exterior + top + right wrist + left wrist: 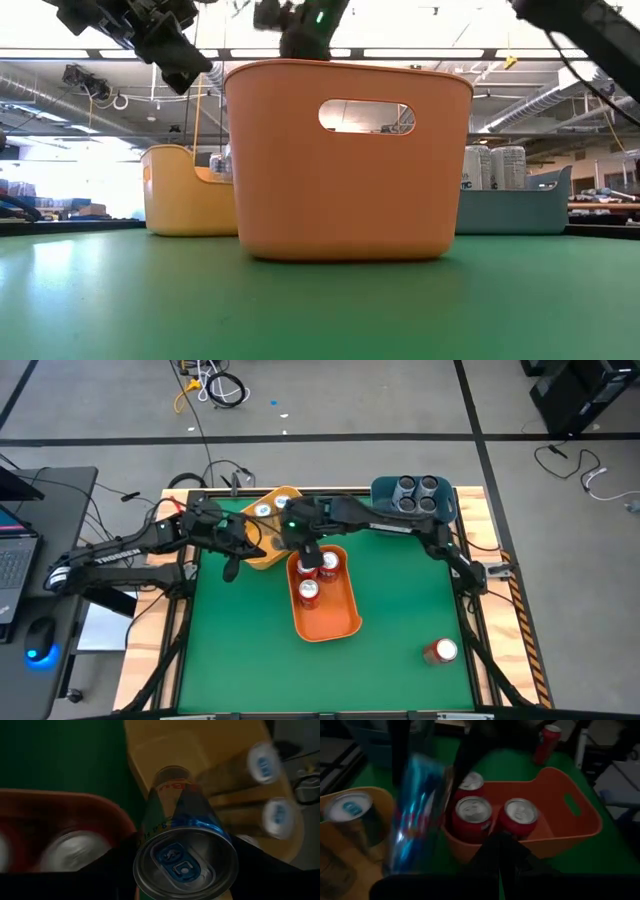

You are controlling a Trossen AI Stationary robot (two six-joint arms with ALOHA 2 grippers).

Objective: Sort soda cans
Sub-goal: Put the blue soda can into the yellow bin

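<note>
The orange bin (335, 622) holds three upright red cans (471, 815). Above its far end the right gripper (185, 870) is clamped on a silver can (182, 837), long axis seemingly vertical, teal-marked top toward the wrist. The left gripper (231, 570), fingers together, hangs beside the yellow bin (262, 552).

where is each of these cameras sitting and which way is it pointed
High view: above the table, looking straight down; both arms show, the right tool over the orange bin, the left tool beside the yellow bin.
Low view: at table-top height, looking level at the orange bin's wall; arms enter from above.
Left wrist view: looks past its shut tool at the red cans.
Right wrist view: looks down its tool at the held silver can.
Shared: the orange and yellow bins show in all four views.
</note>
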